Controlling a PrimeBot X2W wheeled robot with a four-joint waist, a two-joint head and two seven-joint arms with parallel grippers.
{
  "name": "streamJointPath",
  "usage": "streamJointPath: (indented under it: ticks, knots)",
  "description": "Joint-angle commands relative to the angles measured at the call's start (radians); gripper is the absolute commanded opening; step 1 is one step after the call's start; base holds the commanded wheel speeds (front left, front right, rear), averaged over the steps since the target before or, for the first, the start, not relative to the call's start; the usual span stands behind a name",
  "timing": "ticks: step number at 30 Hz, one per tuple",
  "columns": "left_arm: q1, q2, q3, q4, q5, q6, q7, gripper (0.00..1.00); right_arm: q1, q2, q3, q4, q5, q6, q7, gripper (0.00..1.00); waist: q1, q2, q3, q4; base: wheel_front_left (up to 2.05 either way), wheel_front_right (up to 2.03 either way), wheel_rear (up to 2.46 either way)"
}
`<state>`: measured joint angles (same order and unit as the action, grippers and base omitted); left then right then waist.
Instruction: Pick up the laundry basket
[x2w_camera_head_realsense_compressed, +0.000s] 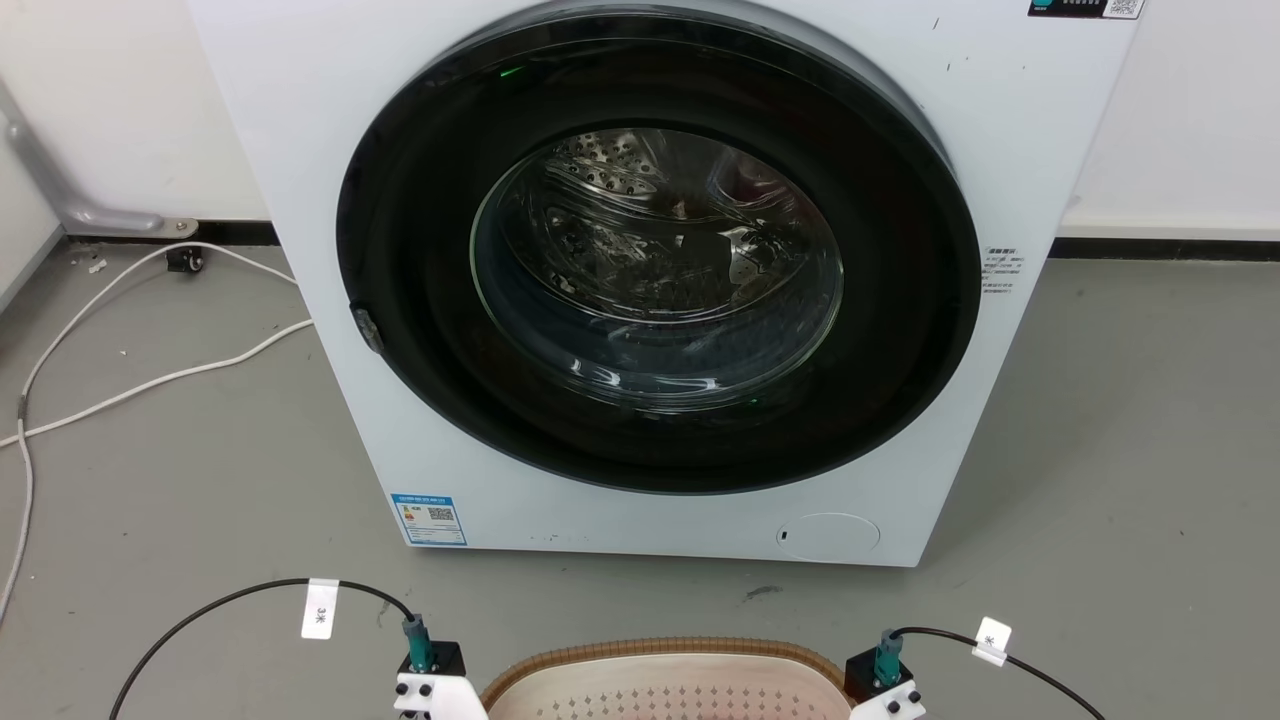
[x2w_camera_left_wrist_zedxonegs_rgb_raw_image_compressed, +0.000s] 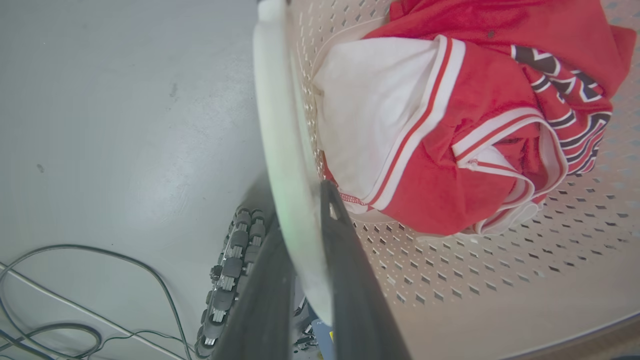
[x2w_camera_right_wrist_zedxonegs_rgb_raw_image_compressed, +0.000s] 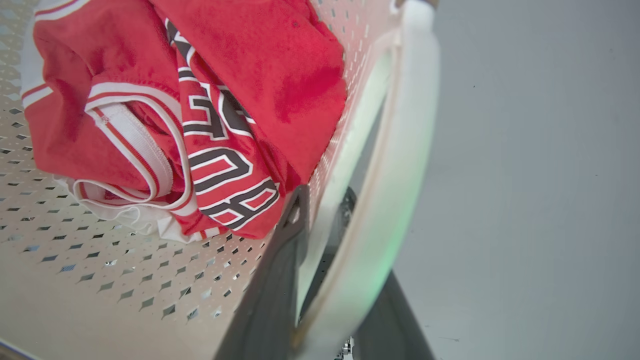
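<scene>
Laundry basket (x2w_camera_head_realsense_compressed: 660, 650) sits at 6 o'clock in the head view, before the washer (x2w_camera_head_realsense_compressed: 300, 200), holding a red jersey (x2w_camera_left_wrist_zedxonegs_rgb_raw_image_compressed: 450, 165). Left claw (x2w_camera_left_wrist_zedxonegs_rgb_raw_image_compressed: 300, 210) and right claw (x2w_camera_right_wrist_zedxonegs_rgb_raw_image_compressed: 325, 192) each pinch a side handle (x2w_camera_left_wrist_zedxonegs_rgb_raw_image_compressed: 280, 125), so grasping looks done; the lift seems yet to come.

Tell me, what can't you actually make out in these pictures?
The laundry basket, head view: the bottom edge cuts off all but its far rim.
The red jersey, right wrist view: folds hide part of the lettering.
The washer sticker, head view: print too small to read.
The washer drum, head view: reflections on the door glass obscure what's inside.
</scene>
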<state>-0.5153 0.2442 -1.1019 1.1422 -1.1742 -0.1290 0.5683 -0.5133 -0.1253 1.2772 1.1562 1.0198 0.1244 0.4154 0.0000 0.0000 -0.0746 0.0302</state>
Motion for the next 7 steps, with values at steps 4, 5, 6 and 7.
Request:
streamJointPath:
  ticks: [4, 5, 6, 7]
  knots:
    - [-0.015, 0.003, -0.012, -0.001, -0.009, -0.002, -0.002, 0.0, 0.002, 0.0, 0.007, -0.011, -0.011, 0.012, 0.002, 0.0, 0.0, 0.0, 0.0, -0.001, 0.0, 0.0, 0.0]
    - [-0.015, 0.004, -0.014, -0.001, -0.012, -0.002, -0.003, 0.0, 0.001, 0.0, 0.007, -0.011, -0.011, 0.012, 0.001, 0.0, 0.0, 0.0, 0.0, -0.001, 0.0, 0.0, 0.0]
    - [-0.016, 0.004, -0.016, -0.001, -0.015, -0.002, -0.004, 0.0, 0.001, 0.0, 0.007, -0.011, -0.011, 0.012, 0.001, 0.0, 0.0, 0.0, 0.001, -0.001, 0.0, 0.0, 0.0]
    - [-0.017, 0.005, -0.018, -0.001, -0.017, -0.002, -0.004, 0.0, 0.001, -0.001, 0.007, -0.011, -0.012, 0.012, 0.002, 0.0, 0.0, 0.0, 0.001, -0.001, 0.0, 0.0, 0.0]
